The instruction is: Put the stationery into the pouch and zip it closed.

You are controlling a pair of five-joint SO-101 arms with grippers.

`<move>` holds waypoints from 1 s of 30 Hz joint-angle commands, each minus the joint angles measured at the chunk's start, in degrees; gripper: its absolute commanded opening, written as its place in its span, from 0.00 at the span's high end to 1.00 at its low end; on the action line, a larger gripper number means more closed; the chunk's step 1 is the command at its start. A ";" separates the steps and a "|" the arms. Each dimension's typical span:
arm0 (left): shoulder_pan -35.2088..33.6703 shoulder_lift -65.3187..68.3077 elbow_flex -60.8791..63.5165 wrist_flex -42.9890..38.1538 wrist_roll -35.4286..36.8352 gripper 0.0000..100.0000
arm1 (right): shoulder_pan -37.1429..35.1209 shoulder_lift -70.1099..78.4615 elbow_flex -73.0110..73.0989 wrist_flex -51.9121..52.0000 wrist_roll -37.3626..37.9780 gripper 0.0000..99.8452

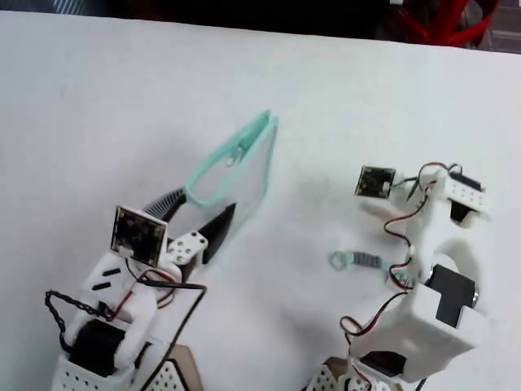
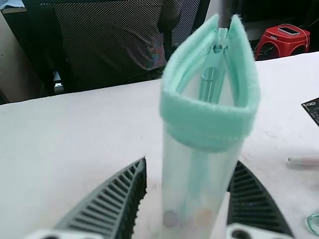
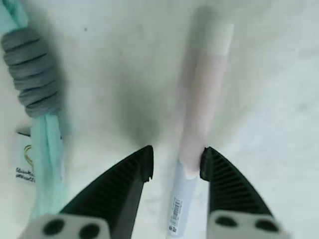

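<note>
A clear pouch (image 1: 240, 167) with a mint-green zip band stands on edge, its mouth (image 2: 209, 124) gaping. My left gripper (image 2: 192, 167) is shut on the pouch's lower end, one finger (image 1: 169, 199) on each side. A teal stick (image 2: 207, 84) sits inside the pouch. A pale pink and white pen (image 3: 199, 99) lies on the table between the fingers of my open right gripper (image 3: 178, 154), with one finger (image 3: 219, 184) against it. Beside it lies a teal cord with a grey coil (image 3: 32, 74) and a ring end (image 1: 356, 261), just left of the right arm (image 1: 431, 269).
The white table (image 1: 98, 106) has free room to the left and behind the pouch. A black mesh chair (image 2: 109, 40) and a red object (image 2: 286, 40) stand beyond the far edge. The pen (image 2: 301, 161) lies right of the pouch.
</note>
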 commanded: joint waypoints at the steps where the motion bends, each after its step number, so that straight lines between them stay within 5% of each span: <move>1: -0.04 -0.31 0.53 -2.37 -0.09 0.74 | -0.31 -0.31 3.87 -7.87 0.44 0.86; 13: -0.04 -0.31 1.49 -3.78 -0.09 0.74 | -1.27 -2.33 11.16 -22.73 -1.23 0.98; 21: -0.04 -0.48 1.49 -3.52 -0.09 0.74 | -5.23 -20.97 11.25 -17.36 -23.12 0.98; 30: -0.57 -0.57 0.53 -3.16 -0.09 0.74 | -20.35 -57.98 9.49 0.31 -43.43 0.98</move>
